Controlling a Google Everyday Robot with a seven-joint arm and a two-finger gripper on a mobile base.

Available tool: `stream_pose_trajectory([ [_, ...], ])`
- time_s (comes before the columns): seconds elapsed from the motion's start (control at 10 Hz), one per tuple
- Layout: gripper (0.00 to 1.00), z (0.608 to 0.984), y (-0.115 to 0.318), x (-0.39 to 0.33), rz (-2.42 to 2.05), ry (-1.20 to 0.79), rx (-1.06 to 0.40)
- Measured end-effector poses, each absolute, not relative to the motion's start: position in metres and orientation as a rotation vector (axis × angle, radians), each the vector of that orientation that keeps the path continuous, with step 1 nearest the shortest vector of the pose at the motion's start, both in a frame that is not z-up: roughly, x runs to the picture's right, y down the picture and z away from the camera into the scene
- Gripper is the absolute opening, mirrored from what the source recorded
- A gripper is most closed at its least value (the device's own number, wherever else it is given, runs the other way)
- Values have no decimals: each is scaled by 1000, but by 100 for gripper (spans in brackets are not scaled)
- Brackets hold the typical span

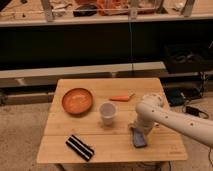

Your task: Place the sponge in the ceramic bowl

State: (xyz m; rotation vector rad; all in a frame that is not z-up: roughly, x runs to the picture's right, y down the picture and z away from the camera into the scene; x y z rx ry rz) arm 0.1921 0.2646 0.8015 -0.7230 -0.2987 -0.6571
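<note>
Sponge (140, 139) on table (107, 142), claw (135, 129) at it, grip unclear; ceramic bowl (77, 101) well apart.

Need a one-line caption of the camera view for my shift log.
Robot's hand at the blue sponge near the table front-right edge; ceramic bowl sits empty past the white cup.

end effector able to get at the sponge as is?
Probably yes: the end effector is right at the sponge's far end, with nothing between them. The cup stands apart from both.
</note>
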Motion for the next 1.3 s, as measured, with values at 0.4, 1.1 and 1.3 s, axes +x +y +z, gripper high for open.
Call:
stream_pose_trajectory([
  [0.4,80,806,264,195,-675,-308,-720],
  [1.1,70,810,263,196,-681,-320,-727],
  [1.3,75,812,262,197,-679,-322,-729],
])
